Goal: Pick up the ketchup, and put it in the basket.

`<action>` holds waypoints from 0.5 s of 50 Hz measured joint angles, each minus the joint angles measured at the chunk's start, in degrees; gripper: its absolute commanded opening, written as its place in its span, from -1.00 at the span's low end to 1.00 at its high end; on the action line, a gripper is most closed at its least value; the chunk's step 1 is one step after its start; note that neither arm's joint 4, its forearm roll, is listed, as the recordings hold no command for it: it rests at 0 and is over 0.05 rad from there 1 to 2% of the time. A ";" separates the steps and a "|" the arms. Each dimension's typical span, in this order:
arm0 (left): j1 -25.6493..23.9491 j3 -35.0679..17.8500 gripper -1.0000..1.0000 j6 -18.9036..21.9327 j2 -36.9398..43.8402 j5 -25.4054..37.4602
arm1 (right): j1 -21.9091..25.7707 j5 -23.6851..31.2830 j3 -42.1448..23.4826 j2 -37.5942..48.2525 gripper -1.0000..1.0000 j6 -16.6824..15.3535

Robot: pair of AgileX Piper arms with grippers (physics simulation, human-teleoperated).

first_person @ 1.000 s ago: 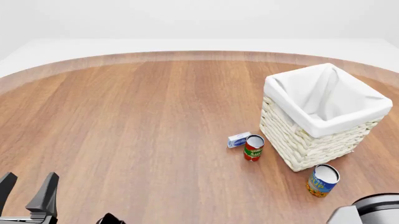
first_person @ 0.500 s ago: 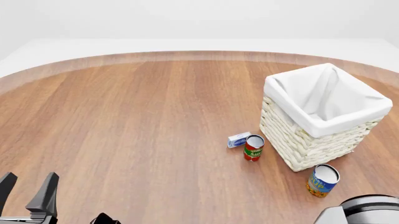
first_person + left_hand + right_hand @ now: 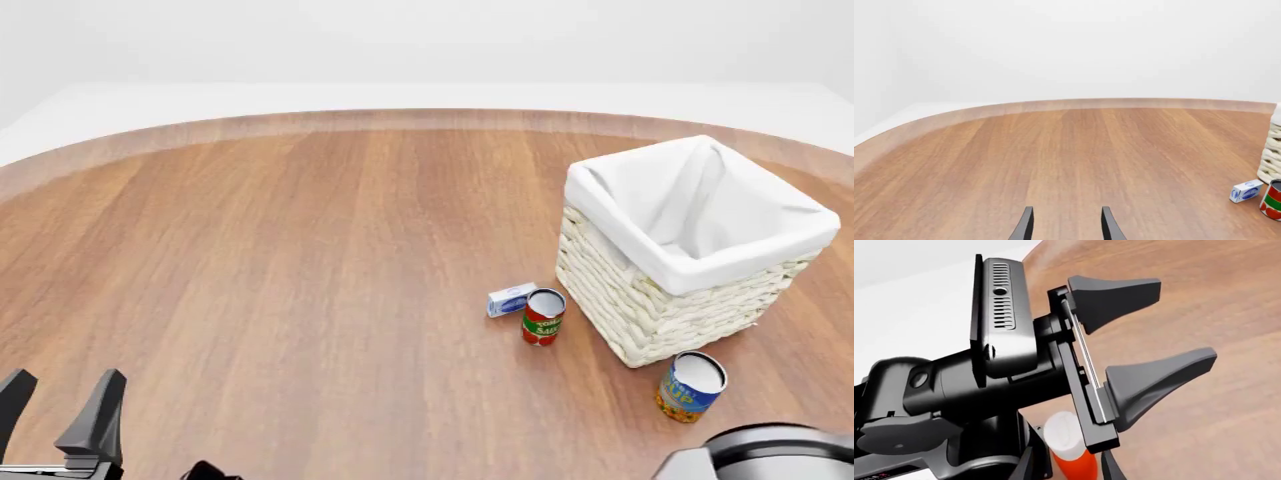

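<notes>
The ketchup point(image 3: 1069, 447) shows only in the right wrist view, outside the right gripper's point(image 3: 1066, 467) fingertips, so that gripper does not hold it. The left gripper point(image 3: 1154, 327), cut off at the front view's lower left, gapes empty. The basket point(image 3: 641, 300) stands right on the surface point(image 3: 294, 260), the can point(image 3: 542, 316) beside it.

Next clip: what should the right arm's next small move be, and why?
Probably move the open right gripper to bring the ketchup between its fingers. In the right wrist view its jaws stand open with the small red-orange ketchup bottle with the white cap beyond the lower finger, seemingly not yet gripped. Lifting toward the pale wicker basket comes only after that.
</notes>
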 measured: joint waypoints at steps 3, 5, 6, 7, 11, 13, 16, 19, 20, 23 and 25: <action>0.00 0.00 1.00 0.00 0.00 0.00 | 0.07 0.29 -0.41 0.25 1.00 -0.12; 0.00 0.00 1.00 0.00 0.00 0.00 | 0.10 0.49 -0.73 0.43 1.00 -0.18; 0.00 0.00 1.00 0.00 0.00 0.00 | 0.11 0.59 -0.89 0.51 1.00 -0.20; 0.00 0.00 1.00 0.00 0.00 0.00 | 0.11 0.68 -1.06 0.59 1.00 -0.22; 0.00 0.00 1.00 0.00 0.00 0.00 | 0.17 0.94 -1.65 0.96 1.00 -0.27; 0.00 0.00 1.00 0.00 0.00 0.00 | 0.17 1.04 -1.92 1.17 1.00 -0.28; 0.00 0.00 1.00 0.00 0.00 0.00 | 0.11 1.16 -2.28 1.49 1.00 -0.26; 0.00 0.00 1.00 0.00 0.00 0.00 | -0.01 1.27 -2.63 1.81 1.00 -0.22; 0.00 0.00 1.00 0.00 0.00 0.00 | -0.06 1.31 -2.75 1.91 1.00 -0.21; 0.00 0.00 1.00 0.00 0.00 0.00 | -0.24 1.43 -3.11 2.23 1.00 -0.17; 0.00 0.00 1.00 0.00 0.00 0.00 | -0.35 1.49 -3.33 2.45 1.00 -0.14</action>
